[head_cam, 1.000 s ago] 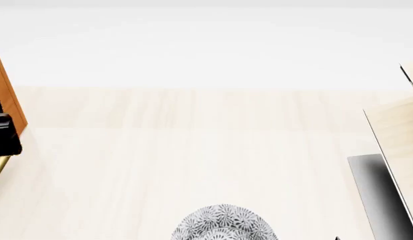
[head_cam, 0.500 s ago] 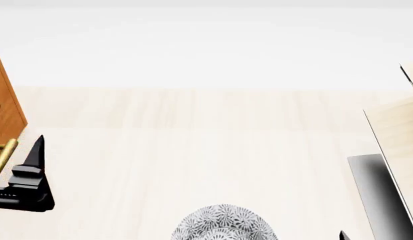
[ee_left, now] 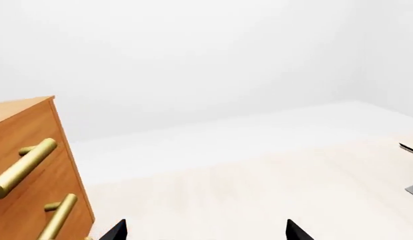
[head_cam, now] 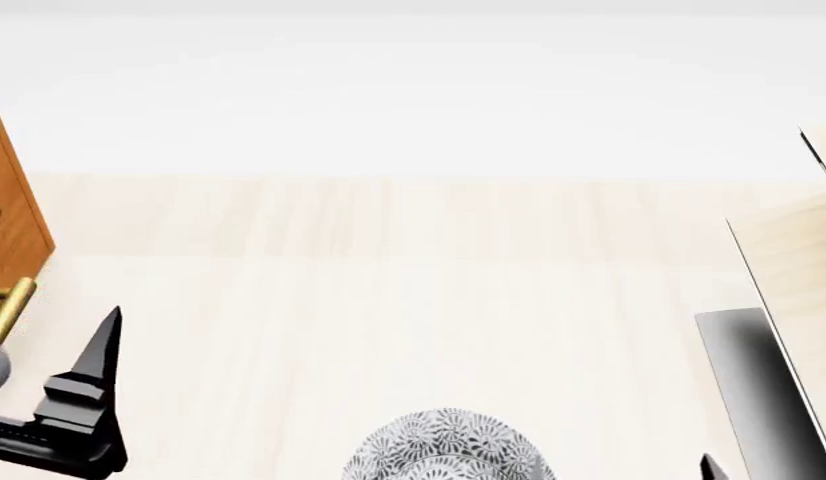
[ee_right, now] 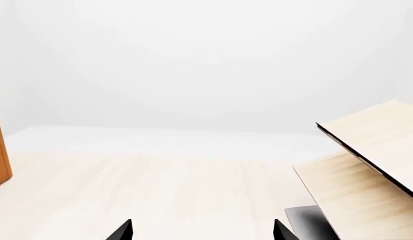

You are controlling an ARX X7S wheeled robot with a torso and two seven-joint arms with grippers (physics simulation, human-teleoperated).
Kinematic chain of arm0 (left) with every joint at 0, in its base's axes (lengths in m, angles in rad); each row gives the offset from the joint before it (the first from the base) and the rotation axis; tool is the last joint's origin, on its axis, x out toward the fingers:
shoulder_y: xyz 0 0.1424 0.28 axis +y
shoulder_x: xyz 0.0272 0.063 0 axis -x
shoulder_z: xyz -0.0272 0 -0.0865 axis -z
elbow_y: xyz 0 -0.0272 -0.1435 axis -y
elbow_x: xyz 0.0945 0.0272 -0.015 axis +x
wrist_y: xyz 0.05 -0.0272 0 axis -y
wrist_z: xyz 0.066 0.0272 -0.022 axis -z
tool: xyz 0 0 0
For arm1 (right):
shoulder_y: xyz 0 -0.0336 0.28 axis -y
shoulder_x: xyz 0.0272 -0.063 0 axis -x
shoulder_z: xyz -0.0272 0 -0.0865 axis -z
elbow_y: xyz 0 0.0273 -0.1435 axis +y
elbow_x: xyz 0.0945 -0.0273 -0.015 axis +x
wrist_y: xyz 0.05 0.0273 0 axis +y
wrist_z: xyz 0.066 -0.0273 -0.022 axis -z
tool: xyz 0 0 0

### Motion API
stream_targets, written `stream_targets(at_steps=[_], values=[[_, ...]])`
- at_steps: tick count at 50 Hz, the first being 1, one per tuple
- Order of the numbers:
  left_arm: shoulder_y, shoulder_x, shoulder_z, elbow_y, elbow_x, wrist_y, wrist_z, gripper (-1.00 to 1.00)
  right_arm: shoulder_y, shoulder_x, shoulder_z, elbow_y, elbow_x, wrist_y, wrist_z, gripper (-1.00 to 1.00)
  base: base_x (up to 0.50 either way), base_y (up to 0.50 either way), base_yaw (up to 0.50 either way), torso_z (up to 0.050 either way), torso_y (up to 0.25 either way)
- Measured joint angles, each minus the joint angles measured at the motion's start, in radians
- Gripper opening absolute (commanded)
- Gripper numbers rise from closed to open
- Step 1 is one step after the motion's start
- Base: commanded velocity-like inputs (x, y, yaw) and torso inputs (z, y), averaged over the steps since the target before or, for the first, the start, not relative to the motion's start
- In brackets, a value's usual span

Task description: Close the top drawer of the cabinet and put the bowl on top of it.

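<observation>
Bottom edge of head view: bowl (head_cam: 448,448), absent from both wrist views; my left gripper (ee_left: 203,231) and right gripper (ee_right: 201,231) gape wide, empty.

**Both arms low, grippers spread**

The left gripper (head_cam: 66,400), a black angular two-fingered claw, shows at about eight o'clock in the head view, near the frame's lower left corner. One pointed black finger (head_cam: 109,335) rises toward twelve o'clock from a stepped black base, and a rounded grey part of the arm sits at the frame's left edge just beside it. In the left wrist view its two dark fingertips (ee_left: 115,231) stand well apart, nothing between them.

The right gripper (ee_right: 201,231), of the same black make, shows two fingertips (ee_right: 121,231) likewise spread wide in the right wrist view. In the head view only a small black tip pokes up at about five o'clock.
</observation>
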Motion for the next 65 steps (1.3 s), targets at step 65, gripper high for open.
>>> stream_targets(at_steps=[65], values=[[-0.356, 0.294, 0.164, -0.506, -0.227, -0.274, 0.391, 1.00, -0.054, -0.004, -0.014, 0.035, -0.038, -0.041, -0.022, 1.00, 0.00, 0.00, 0.00, 0.000, 0.000]])
